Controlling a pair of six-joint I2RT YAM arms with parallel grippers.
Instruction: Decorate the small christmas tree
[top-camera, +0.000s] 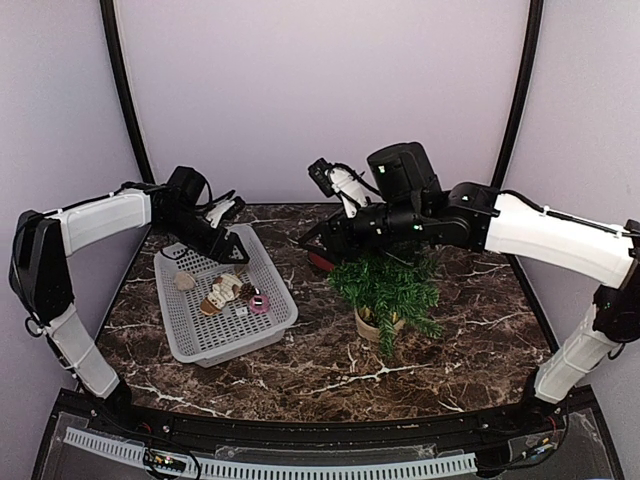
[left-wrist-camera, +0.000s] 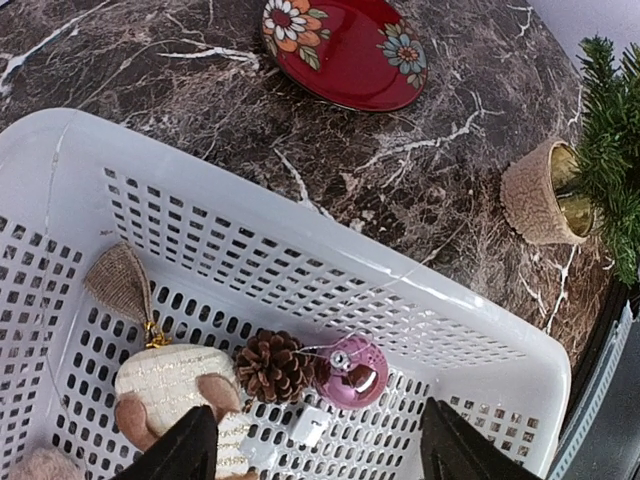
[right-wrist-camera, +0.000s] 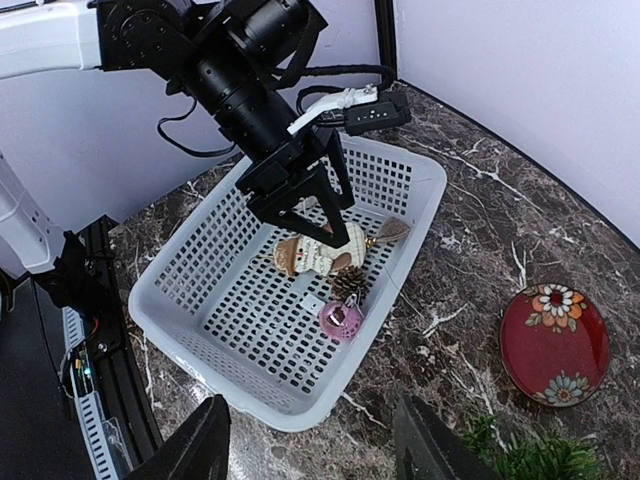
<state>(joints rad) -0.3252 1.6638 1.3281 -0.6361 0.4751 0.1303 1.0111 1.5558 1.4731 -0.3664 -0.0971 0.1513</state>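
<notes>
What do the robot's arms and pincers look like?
The left arm and right arm have white shells joined by black joints. The left pincer and right pincer have black, tapered fingers. Black cables loop at the left wrist.

From here the desk (left-wrist-camera: 150, 60) looks like polished dark marble with white veins. The basket (left-wrist-camera: 300, 250) is smooth, pale plastic punched with slots. The red plate (left-wrist-camera: 345, 50) is glazed and glossy and catches the light. The small christmas tree (left-wrist-camera: 610, 150) has bristly, matt needles, and its pot (left-wrist-camera: 530, 195) is wrapped in rough burlap. In the basket lie a woody pine cone (left-wrist-camera: 272, 365), a shiny pink bauble (left-wrist-camera: 350, 372) and a cream, knitted-looking cloth ornament (left-wrist-camera: 175, 385).
</notes>
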